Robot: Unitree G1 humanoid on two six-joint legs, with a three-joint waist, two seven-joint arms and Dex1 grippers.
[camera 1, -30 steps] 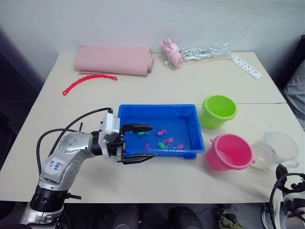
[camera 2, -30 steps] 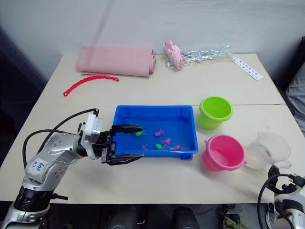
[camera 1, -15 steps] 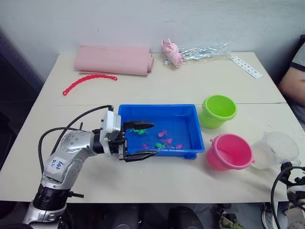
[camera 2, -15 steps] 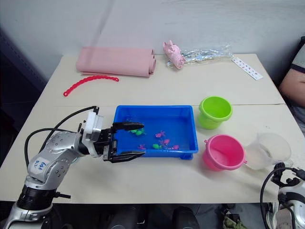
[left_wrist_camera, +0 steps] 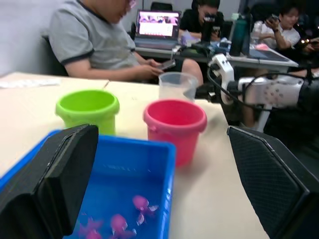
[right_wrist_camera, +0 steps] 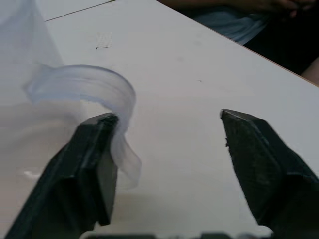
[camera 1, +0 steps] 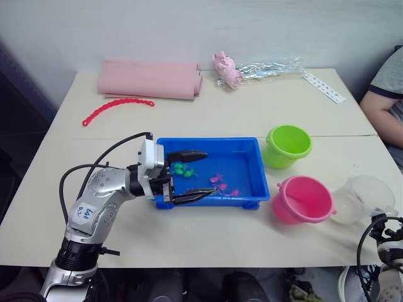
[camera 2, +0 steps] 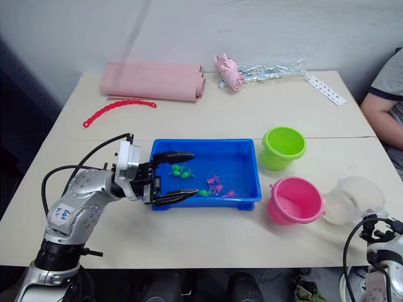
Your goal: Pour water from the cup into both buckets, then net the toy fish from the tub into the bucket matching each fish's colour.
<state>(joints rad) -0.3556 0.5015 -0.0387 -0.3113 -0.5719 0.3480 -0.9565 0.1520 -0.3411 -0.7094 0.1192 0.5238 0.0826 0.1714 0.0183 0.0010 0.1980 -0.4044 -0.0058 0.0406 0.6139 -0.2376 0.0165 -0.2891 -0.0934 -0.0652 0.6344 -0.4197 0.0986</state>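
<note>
Left gripper (camera 1: 189, 176) spread wide, straddling near-left corner of glossy blue tub (camera 1: 249, 146); nothing grasped. Right gripper (right_wrist_camera: 167, 159) parted beside clear cup's handle (right_wrist_camera: 122, 149), gripping nothing.

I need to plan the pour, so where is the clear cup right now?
In the head views, the cup stands on the table's near right corner, just right of the pink bucket, with the right gripper open at its handle.
</note>
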